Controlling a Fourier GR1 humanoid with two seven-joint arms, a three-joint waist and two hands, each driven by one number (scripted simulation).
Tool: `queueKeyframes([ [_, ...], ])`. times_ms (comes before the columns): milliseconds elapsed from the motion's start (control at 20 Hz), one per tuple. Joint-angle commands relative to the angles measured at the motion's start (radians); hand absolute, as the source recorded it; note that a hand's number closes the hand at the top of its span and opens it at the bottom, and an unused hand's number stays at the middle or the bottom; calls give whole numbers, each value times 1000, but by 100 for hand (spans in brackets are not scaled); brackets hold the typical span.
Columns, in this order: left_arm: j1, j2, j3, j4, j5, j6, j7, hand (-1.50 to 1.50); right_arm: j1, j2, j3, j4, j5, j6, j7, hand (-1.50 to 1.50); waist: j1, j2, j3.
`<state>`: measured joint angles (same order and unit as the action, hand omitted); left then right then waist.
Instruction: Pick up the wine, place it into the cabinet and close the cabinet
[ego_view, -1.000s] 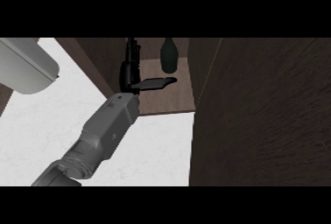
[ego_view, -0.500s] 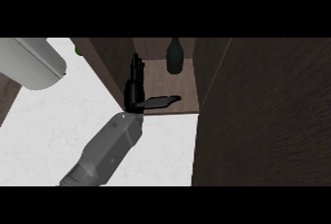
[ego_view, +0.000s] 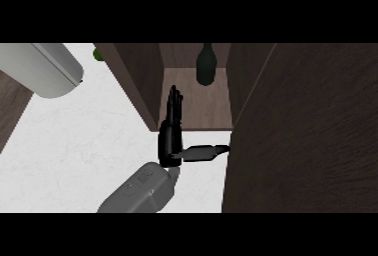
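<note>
Fingers (ego_view: 173, 107) of my one visible hand (ego_view: 172, 137) stretch straight ahead, holding nothing, with my thumb (ego_view: 203, 152) sticking sideways to touch the edge of the dark cabinet door (ego_view: 303, 135). Beyond my fingertips and slightly toward the thumb side, the wine bottle (ego_view: 204, 67) stands inside the cabinet (ego_view: 199, 107), its long axis upright, neck up. Beneath my forearm lies the white tabletop (ego_view: 74, 150).

We see a narrow gap between the dark wooden cabinet side panel (ego_view: 144, 85) and the open dark door (ego_view: 310, 130); the dark green wine bottle (ego_view: 205, 65) blocks its rear, the white worktop (ego_view: 66, 150) lies free leftward.
</note>
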<state>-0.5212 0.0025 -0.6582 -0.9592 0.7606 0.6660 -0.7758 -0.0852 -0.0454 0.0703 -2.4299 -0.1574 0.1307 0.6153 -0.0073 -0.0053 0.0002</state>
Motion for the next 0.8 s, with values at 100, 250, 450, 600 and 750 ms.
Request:
queueKeyframes([
  [100,121,24,-63,-269,-82,97,71,-150,-14,-40,-88,-97,-85,-7,55,-150,10,1,0],
  [250,260,23,-116,-387,-131,153,35,-150,-14,-5,-15,-80,-35,-26,50,-150,12,2,0],
  [450,344,126,-171,-605,-189,256,156,-150,33,-21,-32,-108,-54,-3,30,-150,13,0,0],
  [600,391,131,-196,-679,-237,296,181,-150,19,-41,-91,-94,-120,16,25,-150,9,2,0],
  [750,444,130,-188,-724,-250,246,169,-150,49,-36,-36,-122,-90,22,56,-150,7,3,0],
])
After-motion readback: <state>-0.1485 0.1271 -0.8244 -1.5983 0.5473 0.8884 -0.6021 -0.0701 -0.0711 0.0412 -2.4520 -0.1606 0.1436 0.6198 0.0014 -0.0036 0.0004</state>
